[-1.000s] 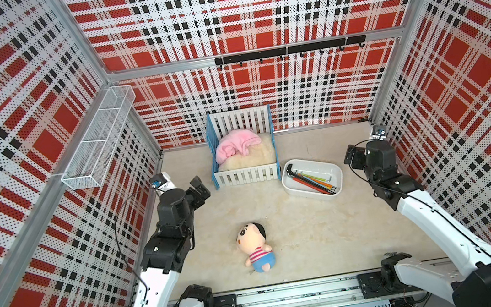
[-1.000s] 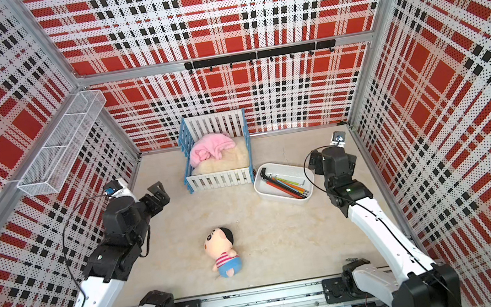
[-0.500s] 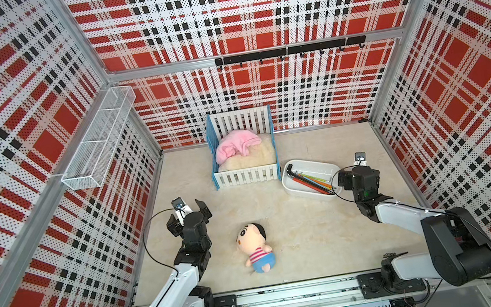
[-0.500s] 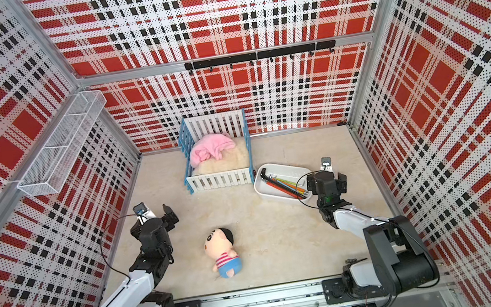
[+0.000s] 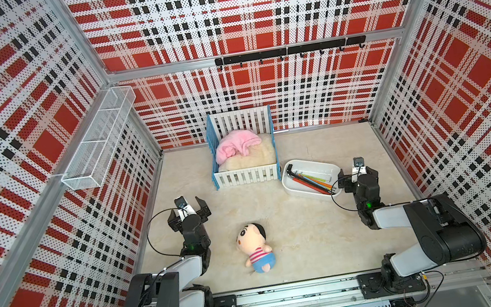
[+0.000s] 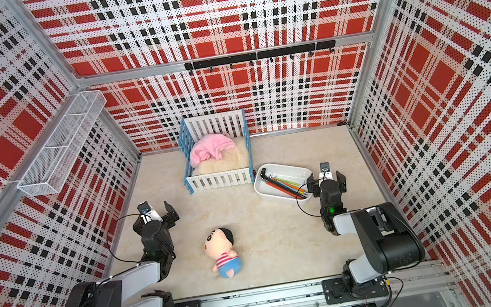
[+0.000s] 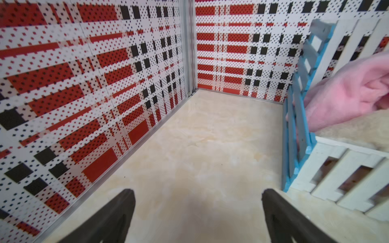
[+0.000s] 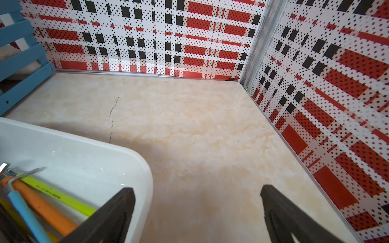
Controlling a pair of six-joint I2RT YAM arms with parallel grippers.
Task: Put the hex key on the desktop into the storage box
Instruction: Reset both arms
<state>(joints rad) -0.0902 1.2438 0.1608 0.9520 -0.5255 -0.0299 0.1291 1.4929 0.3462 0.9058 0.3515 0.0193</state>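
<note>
In both top views the black hex key (image 5: pixel 292 173) lies inside the storage box (image 5: pixel 299 190) among coloured keys (image 5: pixel 314 181). None shows on the desktop (image 5: pixel 299 235). The left gripper (image 5: pixel 184 208) and right gripper (image 5: pixel 358 175) stand spread and empty.

In the left wrist view the jaws gape over bare desktop beside the crib (image 7: pixel 294 126), so there is little risk there.

In the right wrist view one fingertip (image 8: pixel 117 208) sits just by the box's corner. A careless sideways swing could knock the box and spill its keys.
</note>
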